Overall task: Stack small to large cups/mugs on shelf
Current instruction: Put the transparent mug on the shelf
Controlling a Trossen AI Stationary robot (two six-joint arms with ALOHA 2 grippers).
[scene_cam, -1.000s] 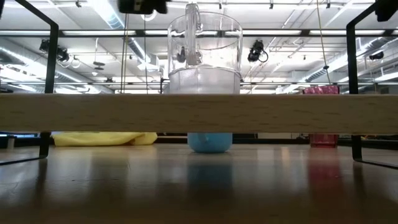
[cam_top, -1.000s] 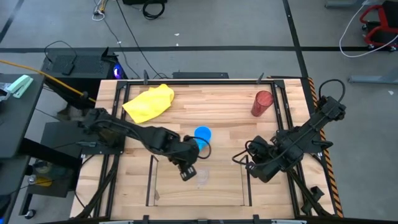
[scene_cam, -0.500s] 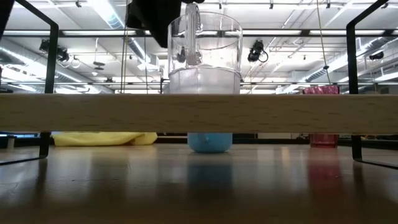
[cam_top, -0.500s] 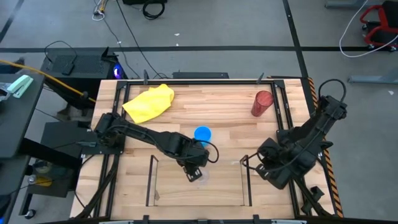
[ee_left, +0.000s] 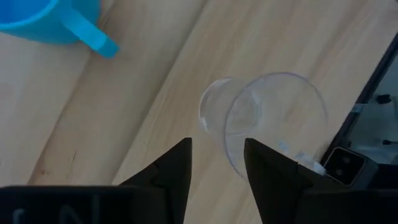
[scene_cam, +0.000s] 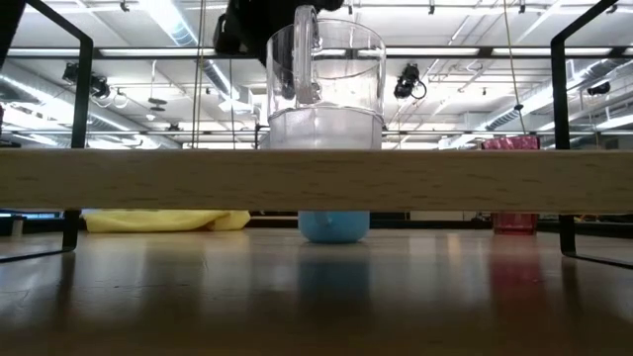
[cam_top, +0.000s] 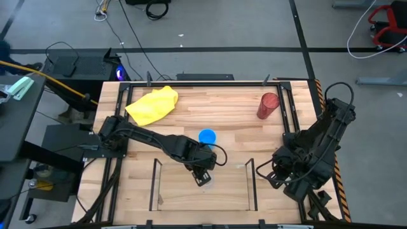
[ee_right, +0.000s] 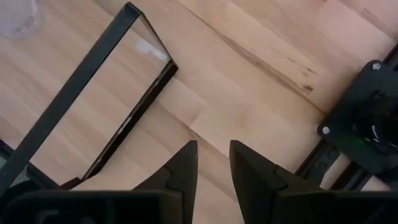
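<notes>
The tiny clear cup (ee_left: 273, 106) stands upright on the shelf's wood plank (scene_cam: 148, 178), near its far edge (cam_top: 208, 181). My left gripper (ee_left: 217, 155) is open just above the cup, its fingertips on either side of the rim wall. The blue mug (cam_top: 207, 137) stands on the table just beyond the shelf. The dark red tumbler (cam_top: 268, 105) stands at the far right. My right gripper (ee_right: 213, 155) is open and empty over the table by the shelf's right end (cam_top: 278, 173). My left gripper comes at the clear cup from above, pointing down, with the rim wall (ee_left: 231, 146) showing in the gap between its fingers. I cannot tell whether a finger touches the cup. The cup stands on the plank.
A yellow cloth (cam_top: 152, 105) lies at the far left of the table. The shelf's thin dark uprights (cam_top: 156, 184) and frame (ee_right: 112, 62) stand at both ends of the plank. Black frame rails run along the table's edges.
My left gripper has gone toward the table's right edge and come down over the clear cup, which has stayed in place. My right arm has drawn back toward the table's right and near edges, away from the shelf.
</notes>
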